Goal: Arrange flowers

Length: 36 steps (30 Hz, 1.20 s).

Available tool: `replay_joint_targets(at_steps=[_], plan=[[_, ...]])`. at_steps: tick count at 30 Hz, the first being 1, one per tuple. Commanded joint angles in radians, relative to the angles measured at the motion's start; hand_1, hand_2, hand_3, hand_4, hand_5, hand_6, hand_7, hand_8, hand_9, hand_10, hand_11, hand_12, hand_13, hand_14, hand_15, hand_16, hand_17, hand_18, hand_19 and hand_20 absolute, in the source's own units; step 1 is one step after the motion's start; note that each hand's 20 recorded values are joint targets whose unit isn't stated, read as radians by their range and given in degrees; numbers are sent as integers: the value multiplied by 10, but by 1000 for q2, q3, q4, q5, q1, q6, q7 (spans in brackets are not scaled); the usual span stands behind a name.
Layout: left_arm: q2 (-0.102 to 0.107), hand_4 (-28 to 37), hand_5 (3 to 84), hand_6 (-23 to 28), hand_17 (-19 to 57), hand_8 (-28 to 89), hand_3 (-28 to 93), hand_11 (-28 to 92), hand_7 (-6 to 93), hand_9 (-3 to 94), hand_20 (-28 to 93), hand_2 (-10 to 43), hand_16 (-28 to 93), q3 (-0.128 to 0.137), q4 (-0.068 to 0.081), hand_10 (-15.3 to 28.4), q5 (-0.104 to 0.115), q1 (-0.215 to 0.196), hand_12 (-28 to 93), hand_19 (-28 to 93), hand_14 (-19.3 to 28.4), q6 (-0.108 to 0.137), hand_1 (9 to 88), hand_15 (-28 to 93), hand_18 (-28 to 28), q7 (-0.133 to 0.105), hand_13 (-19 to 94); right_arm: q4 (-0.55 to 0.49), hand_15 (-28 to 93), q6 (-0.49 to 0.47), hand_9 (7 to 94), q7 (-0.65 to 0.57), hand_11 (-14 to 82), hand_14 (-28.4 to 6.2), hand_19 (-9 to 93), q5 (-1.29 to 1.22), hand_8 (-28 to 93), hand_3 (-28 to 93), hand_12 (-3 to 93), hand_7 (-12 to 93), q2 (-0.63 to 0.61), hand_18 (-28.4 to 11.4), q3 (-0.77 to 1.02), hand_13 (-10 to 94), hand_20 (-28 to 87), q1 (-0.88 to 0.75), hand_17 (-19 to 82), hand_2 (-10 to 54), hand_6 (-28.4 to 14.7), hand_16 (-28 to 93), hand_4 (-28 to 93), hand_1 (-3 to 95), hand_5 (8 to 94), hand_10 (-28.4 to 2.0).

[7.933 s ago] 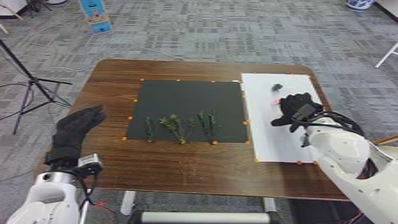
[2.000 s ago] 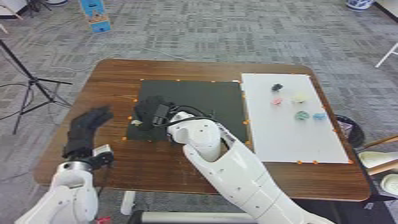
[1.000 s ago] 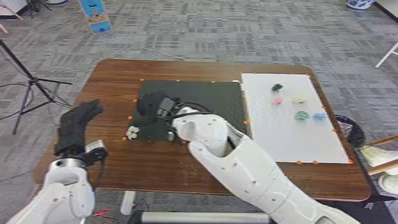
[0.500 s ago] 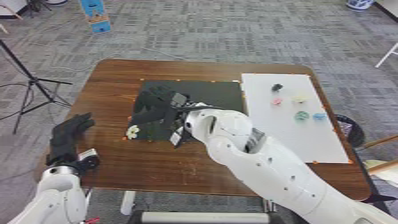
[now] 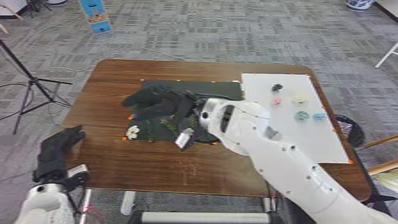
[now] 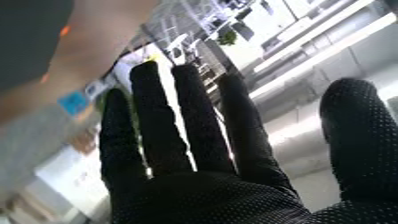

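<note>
The brown wooden bench [image 5: 98, 110] is standing on a grey patterned carpet [image 5: 209, 30], and it is carrying a black mat [image 5: 218, 89] and, beside it on the right, a white sheet [image 5: 302, 142]. Orange marks are lining the edges of both. A black tripod [image 5: 33, 79] is standing left of the bench, a blue panel [image 5: 94, 15] is rising beyond its far left side, and a dark bin [image 5: 349, 131] is sitting by its right edge.

From the head, the camera is taking in dark, pink, pale yellow, green and blue blooms [image 5: 302, 115] lying apart on the sheet. From the right wrist, the camera is catching long bright ceiling lights [image 6: 306, 57] behind the glove.

The right hand [image 5: 160, 105] is hovering over the mat, its fingers straight and spread, holding nothing. The left hand [image 5: 59, 144] is waiting by the bench's left edge, its fingers loosely extended and empty.

The white flower [image 5: 132, 132] is lying at the mat's near left corner, its petals facing up. Just right of it, a thin green stem [image 5: 148, 131] is running lengthwise from near to far. A leafy stem [image 5: 169, 124] is lying further right, partly hidden by the right hand and arm.
</note>
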<state>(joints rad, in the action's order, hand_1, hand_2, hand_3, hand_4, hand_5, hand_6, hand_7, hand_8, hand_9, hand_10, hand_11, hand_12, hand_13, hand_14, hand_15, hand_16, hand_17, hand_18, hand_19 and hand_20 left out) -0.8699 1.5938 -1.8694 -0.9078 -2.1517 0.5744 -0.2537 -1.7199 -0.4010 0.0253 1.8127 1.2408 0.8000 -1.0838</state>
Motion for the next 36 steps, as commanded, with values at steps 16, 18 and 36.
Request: replay_joint_targets(at_steps=[16, 18, 36], plan=[[-24, -283, 516, 35, 18, -93, 709, 183, 151, 545, 116, 211, -42, -48, -12, 136, 16, 98, 85, 23, 127, -33, 224, 133, 72, 25, 411, 131, 498, -162, 464, -66, 54, -202, 616, 107, -74, 601, 108, 145, 171, -239, 16, 527, 543, -87, 174, 174, -48, 298, -164, 175, 291, -135], [-26, -283, 516, 35, 18, -93, 709, 182, 152, 545, 116, 211, -42, -52, -11, 135, 17, 103, 85, 22, 127, -33, 224, 133, 72, 24, 411, 131, 511, -161, 473, -96, 56, -200, 628, 85, -75, 601, 108, 146, 172, -242, 15, 539, 550, -92, 184, 175, -51, 299, -163, 175, 294, -140], [-23, -283, 516, 34, 17, -93, 709, 182, 151, 545, 116, 213, -41, -86, -6, 136, 15, 142, 86, 20, 127, -34, 223, 131, 72, 27, 407, 192, 579, -87, 465, -49, 53, -198, 707, 342, -71, 572, 98, 119, 239, -272, -10, 617, 597, -24, 232, 172, -55, 296, -154, 171, 226, -139]])
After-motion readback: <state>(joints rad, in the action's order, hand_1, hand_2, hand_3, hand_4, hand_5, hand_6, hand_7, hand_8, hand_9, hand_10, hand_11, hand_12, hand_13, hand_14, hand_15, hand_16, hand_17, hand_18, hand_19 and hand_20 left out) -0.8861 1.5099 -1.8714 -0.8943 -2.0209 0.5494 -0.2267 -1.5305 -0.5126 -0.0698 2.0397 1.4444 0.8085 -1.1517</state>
